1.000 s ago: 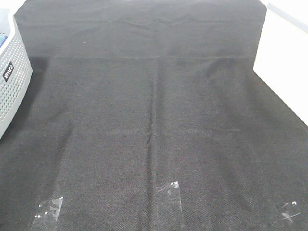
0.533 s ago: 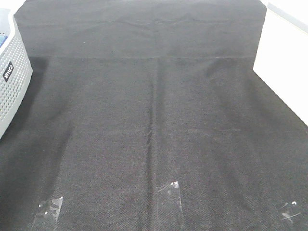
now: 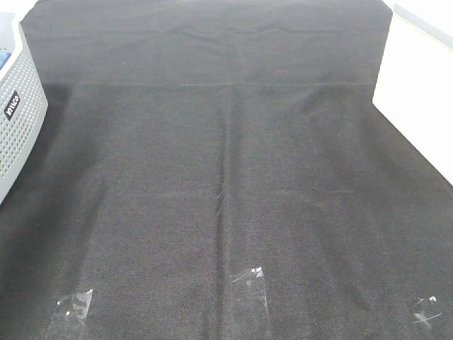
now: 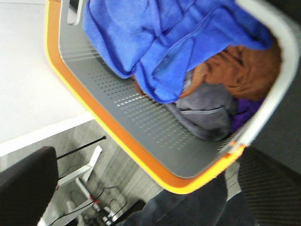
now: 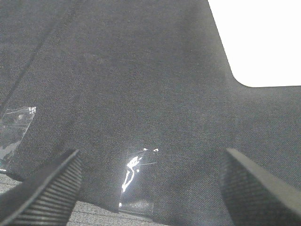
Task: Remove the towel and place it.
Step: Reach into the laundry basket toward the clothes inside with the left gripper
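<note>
Nothing of the task looks done yet: the desk (image 3: 226,177), under its black covering, carries no towel, so both lifting and placing remain. The grey laundry basket (image 4: 141,122) at the desk's left edge holds the blue towel (image 4: 141,37), bunched on top of brown and grey cloths. The left pincer (image 4: 148,157) hangs over the basket, spread wide and gripping nothing. The right pincer (image 5: 153,155), likewise spread and empty, hangs over the covering.

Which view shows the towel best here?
Left wrist: the towel lies crumpled in the basket atop other cloths. Exterior high catches only a blue sliver inside the basket at the frame's edge; right wrist shows none of it, just the table cover.
</note>
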Robot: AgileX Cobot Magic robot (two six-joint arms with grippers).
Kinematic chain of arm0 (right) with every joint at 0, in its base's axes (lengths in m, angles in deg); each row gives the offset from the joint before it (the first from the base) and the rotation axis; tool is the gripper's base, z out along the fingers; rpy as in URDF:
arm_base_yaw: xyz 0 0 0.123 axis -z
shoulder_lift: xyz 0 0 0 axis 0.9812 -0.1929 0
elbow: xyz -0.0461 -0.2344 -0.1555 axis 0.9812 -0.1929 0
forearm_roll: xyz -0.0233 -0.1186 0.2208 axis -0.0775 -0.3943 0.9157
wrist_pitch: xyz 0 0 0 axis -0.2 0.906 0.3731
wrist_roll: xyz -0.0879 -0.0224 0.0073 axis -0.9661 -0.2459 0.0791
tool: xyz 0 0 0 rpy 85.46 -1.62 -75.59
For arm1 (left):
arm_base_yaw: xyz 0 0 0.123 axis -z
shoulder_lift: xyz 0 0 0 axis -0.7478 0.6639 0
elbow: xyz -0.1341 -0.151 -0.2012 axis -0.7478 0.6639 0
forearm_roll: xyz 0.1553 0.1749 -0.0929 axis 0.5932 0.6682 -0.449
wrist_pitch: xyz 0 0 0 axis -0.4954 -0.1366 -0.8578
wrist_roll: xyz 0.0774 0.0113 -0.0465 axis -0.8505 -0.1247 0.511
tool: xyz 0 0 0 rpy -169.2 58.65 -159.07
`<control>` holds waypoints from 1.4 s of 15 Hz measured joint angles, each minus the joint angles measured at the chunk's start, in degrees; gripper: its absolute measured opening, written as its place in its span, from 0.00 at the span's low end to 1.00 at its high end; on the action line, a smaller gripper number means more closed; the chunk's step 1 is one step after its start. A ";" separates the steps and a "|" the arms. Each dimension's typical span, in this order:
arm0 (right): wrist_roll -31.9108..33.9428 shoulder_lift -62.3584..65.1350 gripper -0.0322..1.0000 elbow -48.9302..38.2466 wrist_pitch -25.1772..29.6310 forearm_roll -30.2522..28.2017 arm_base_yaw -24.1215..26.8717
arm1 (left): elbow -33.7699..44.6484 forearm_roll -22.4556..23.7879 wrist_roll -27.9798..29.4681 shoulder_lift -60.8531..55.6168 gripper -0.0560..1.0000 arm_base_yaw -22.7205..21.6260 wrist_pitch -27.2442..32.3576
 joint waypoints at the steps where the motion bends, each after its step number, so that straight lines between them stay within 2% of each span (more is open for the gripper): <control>1: 0.00 0.00 0.78 0.00 0.00 0.00 0.00 | -1.20 1.43 -0.23 2.41 0.98 0.00 -1.09; 5: 0.00 0.00 0.78 0.00 0.00 0.00 0.00 | -5.56 4.98 -1.55 13.64 0.98 -0.97 -6.19; 9: 0.00 0.00 0.78 0.00 0.00 0.00 0.00 | -5.84 0.92 -7.68 23.03 0.98 -7.39 -10.60; 12: 0.00 0.00 0.78 0.00 0.00 0.00 0.00 | -6.02 -2.23 -12.61 29.51 0.98 -9.97 -15.41; 16: 0.00 0.00 0.78 0.00 0.00 0.00 0.00 | -7.68 -2.69 -13.35 37.24 0.98 -12.49 -17.53; 21: 0.00 0.00 0.78 0.00 0.00 0.00 0.00 | -8.08 -3.38 -15.41 42.17 0.97 -12.78 -22.17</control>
